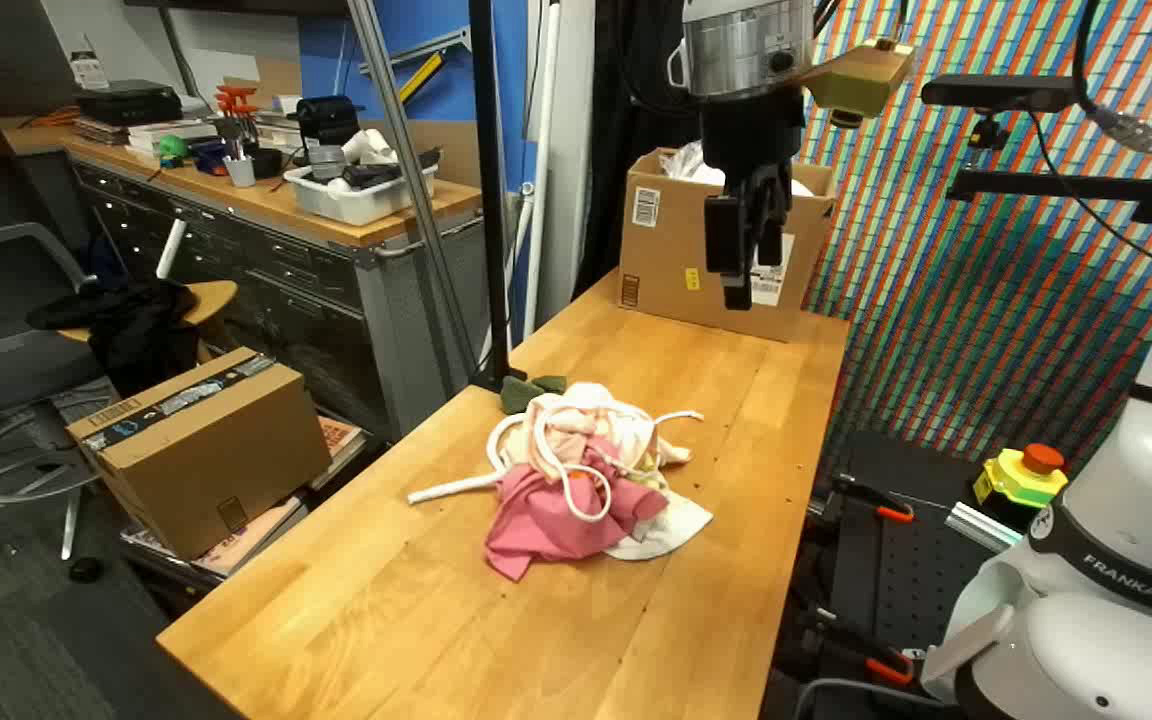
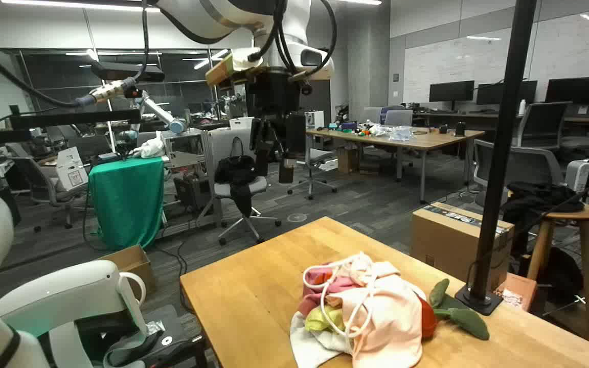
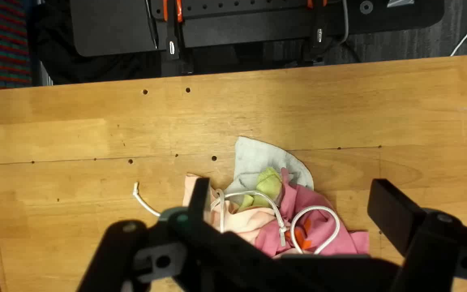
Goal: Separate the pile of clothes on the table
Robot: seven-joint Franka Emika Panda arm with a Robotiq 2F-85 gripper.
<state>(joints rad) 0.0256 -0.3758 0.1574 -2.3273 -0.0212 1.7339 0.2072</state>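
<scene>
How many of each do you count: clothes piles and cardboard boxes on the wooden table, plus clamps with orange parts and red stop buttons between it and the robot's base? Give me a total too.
Clothes pile on the wooden table: 1
Cardboard box on the table: 1
Clamps with orange parts: 2
Red stop button: 1
Total: 5

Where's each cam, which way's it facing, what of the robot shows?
Wrist view: rides with the end effector, facing down at the wooden table and clothes pile; the spread fingers enter from the bottom.
An exterior view: above tabletop height, facing the cardboard box at the table's far end; white arm at right, end effector hanging at top.
An exterior view: above tabletop height, looking over the pile toward a whiteboard; arm left and top, end effector upper centre.
Both exterior views share table, pile and end effector, from roughly opposite directions.
</scene>
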